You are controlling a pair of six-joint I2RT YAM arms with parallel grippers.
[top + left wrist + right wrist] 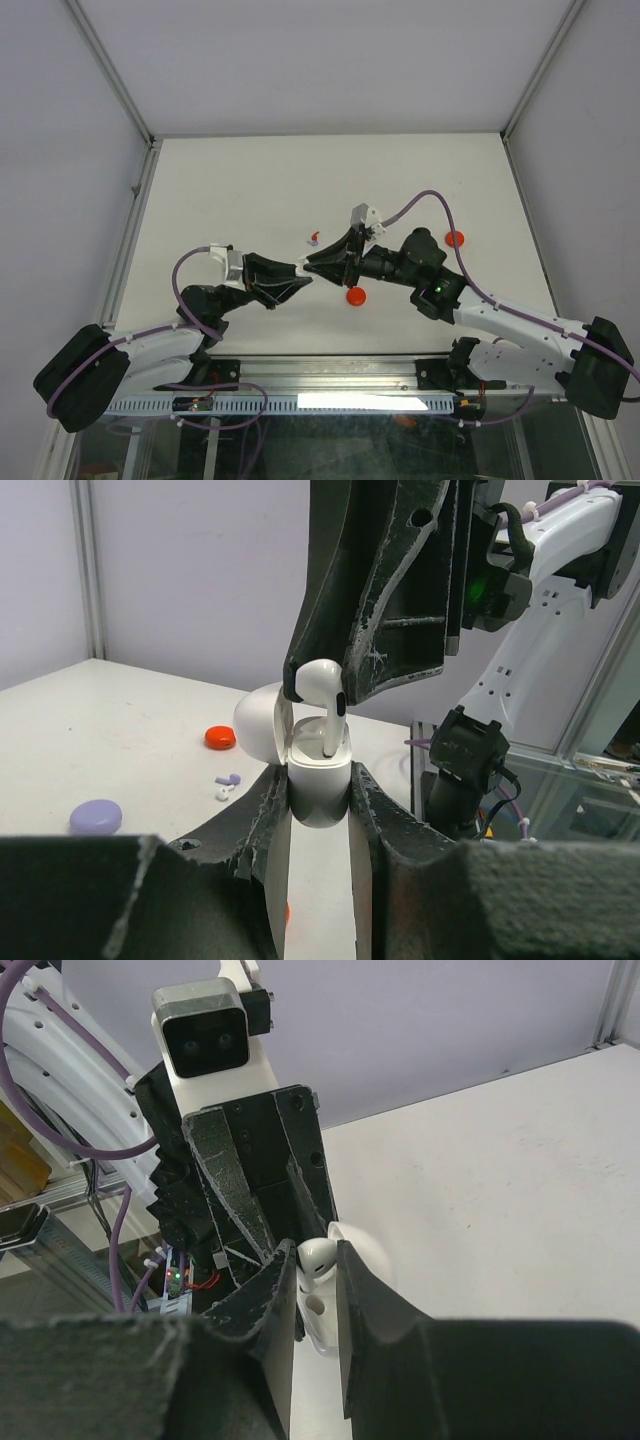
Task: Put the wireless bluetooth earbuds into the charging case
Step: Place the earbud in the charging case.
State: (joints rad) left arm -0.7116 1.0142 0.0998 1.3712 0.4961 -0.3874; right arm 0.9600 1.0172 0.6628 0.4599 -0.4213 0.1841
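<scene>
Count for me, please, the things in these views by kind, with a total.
1 charging case, gripped by the left claw.
5 earbuds: the white earbud in the right claw, plus four loose earbuds on the table.
2 red pucks.
1 purple puck.
Total: 9. Further tiny buds cannot be ruled out.

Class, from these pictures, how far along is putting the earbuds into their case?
Done: the case is open, clamped in the left claw. In hand: the right claw holds a white earbud, stem tip at one socket, not seated. Left: push it home; the second socket looks empty, and loose buds lie on the table.
</scene>
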